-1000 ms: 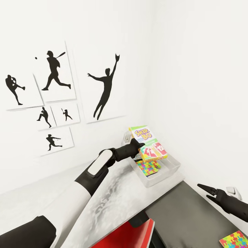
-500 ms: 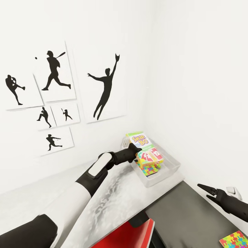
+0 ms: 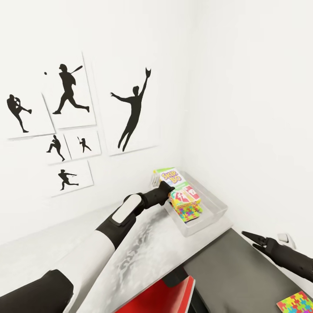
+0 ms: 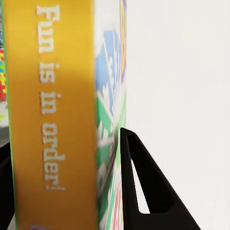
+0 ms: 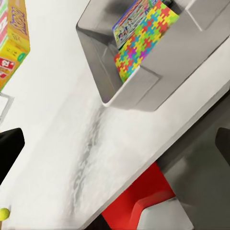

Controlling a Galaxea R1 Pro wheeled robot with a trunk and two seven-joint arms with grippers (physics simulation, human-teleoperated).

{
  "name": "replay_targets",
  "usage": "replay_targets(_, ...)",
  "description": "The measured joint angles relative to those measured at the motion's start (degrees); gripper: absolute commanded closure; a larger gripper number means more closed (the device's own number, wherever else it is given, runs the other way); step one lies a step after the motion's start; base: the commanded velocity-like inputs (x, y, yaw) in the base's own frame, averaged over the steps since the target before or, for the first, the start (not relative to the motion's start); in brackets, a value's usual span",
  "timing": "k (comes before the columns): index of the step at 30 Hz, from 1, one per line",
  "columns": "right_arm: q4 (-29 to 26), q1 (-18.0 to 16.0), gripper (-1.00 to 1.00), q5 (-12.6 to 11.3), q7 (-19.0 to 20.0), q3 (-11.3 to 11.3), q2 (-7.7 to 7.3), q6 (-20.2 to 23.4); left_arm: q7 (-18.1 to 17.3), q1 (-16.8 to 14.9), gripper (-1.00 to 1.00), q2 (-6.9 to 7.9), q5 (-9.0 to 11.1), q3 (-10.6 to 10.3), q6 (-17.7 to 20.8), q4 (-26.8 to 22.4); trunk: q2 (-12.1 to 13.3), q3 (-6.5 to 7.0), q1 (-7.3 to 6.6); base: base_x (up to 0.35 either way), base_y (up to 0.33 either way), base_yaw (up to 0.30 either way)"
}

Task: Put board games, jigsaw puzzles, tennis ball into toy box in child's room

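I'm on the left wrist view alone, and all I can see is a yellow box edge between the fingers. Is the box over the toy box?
Observer: Yes. In the head view, the left gripper holds the SKIP-BO box tilted over the toy box.
Operator: Is anything already in there, under it?
Observer: A jigsaw puzzle lies in the toy box, just below the held box.
Operator: And what's left outside for the other arm?
Observer: The right wrist view shows the tennis ball on the table, well away from the toy box.
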Motion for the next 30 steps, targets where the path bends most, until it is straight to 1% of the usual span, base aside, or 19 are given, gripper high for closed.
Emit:
replay_targets(2, -0.46, 0.00, -1.00, -0.04, 1.02, 0.16, -0.01, 0.02, 0.07, -0.01, 1.00, 0.00, -0.12, -0.11, -0.10, 0.00, 0.00, 0.00, 0.00, 0.000, 0.000, 0.000)
replay_targets(3, -0.65, 0.00, -1.00, -0.03, 2.39, 0.08, -0.03, 0.05, 0.11, -0.02, 1.00, 0.00, -0.16, -0.16, -0.15, 0.00, 0.00, 0.00, 0.00, 0.000, 0.000, 0.000)
replay_targets(4, -0.78, 0.00, -1.00, -0.02, 4.54, -0.14, -0.05, 0.09, 0.22, -0.02, 1.00, 0.00, -0.19, -0.22, -0.16, 0.00, 0.00, 0.00, 0.00, 0.000, 0.000, 0.000)
replay_targets(5, -0.87, 0.00, -1.00, 0.01, 7.50, -0.70, -0.30, 0.14, 0.40, -0.02, 1.00, 0.00, -0.18, -0.23, -0.08, 0.00, 0.00, 0.00, 0.00, 0.000, 0.000, 0.000)
replay_targets(6, -0.90, 0.00, -1.00, 0.08, 9.26, -1.16, -0.47, 0.20, 0.49, -0.02, 1.00, 0.00, -0.17, -0.23, -0.03, 0.00, 0.00, 0.00, 0.00, 0.000, 0.000, 0.000)
replay_targets(8, -0.97, -0.06, -1.00, 0.11, 16.33, -4.08, -1.10, 1.21, 0.74, -0.02, 1.00, 0.00, -0.09, -0.17, 0.21, 0.00, 0.00, 0.00, 0.00, 0.000, 0.000, 0.000)
replay_targets(10, -1.00, -0.34, -1.00, 0.10, 22.21, -7.59, -1.73, 4.30, 0.86, -0.02, 1.00, 0.00, -0.05, -0.12, 0.29, 0.05, 0.00, 0.00, 0.00, 0.000, 0.000, 0.000)
replay_targets(11, -1.00, -0.52, -1.00, 0.13, 23.27, -8.35, -1.95, 5.06, 0.88, -0.02, 1.00, 0.00, -0.04, -0.13, 0.19, 0.08, 0.00, 0.00, 0.00, 0.000, 0.000, 0.000)
replay_targets(13, -1.02, -2.42, -1.00, -0.27, 25.65, -10.07, -3.20, 6.59, 0.95, -0.02, 1.00, 0.00, -0.10, -0.17, -0.14, 0.27, 0.00, 0.00, 0.00, 0.000, 0.000, 0.000)
replay_targets(15, -1.02, -5.32, -1.00, -0.54, 26.64, -10.69, -3.82, 6.83, 1.02, -0.02, 1.00, 0.00, -0.14, -0.20, -0.36, 1.06, 0.01, 0.00, 0.00, 0.000, 0.000, 0.000)
replay_targets(17, -1.02, -7.10, -1.00, -0.57, 27.05, -10.40, -4.00, 6.83, 1.09, -0.05, 1.00, 0.00, 0.03, -0.26, -0.15, 1.52, 0.00, 0.00, 0.00, 0.000, 0.000, 0.000)
replay_targets(20, -1.02, -7.92, -1.00, -0.51, 27.30, -9.63, -3.91, 6.83, 1.14, -0.23, 1.00, 0.00, 0.12, -0.29, 0.12, 1.73, 0.00, 0.00, 0.00, 0.000, 0.000, 0.000)
replay_targets(23, -1.02, -8.20, -1.00, -0.17, 27.40, -8.49, -3.27, 6.83, 1.17, -1.16, 1.00, 0.00, 0.26, -0.29, 0.07, 1.80, 0.00, 0.00, 0.00, 0.000, 0.000, 0.000)
replay_targets(25, -1.02, -8.29, -1.00, 0.06, 27.42, -7.40, -2.94, 6.83, 1.17, -2.84, 1.00, 0.00, 0.47, -0.25, 0.08, 1.80, -0.01, 0.01, 0.00, 0.000, 0.000, 0.000)
replay_targets(28, -1.02, -8.33, -1.00, 0.15, 27.40, -6.98, -2.80, 6.83, 1.36, -5.78, 1.00, 0.00, 0.58, -0.19, 0.16, 2.01, 0.00, 0.01, 0.00, 0.000, 0.000, 0.000)
replay_targets(30, -1.02, -8.34, -1.00, 0.16, 27.38, -6.88, -2.79, 6.83, 2.06, -6.95, 1.00, 0.00, 0.57, -0.22, 0.21, 2.11, 0.00, 0.00, 0.00, 0.000, 0.000, 0.000)
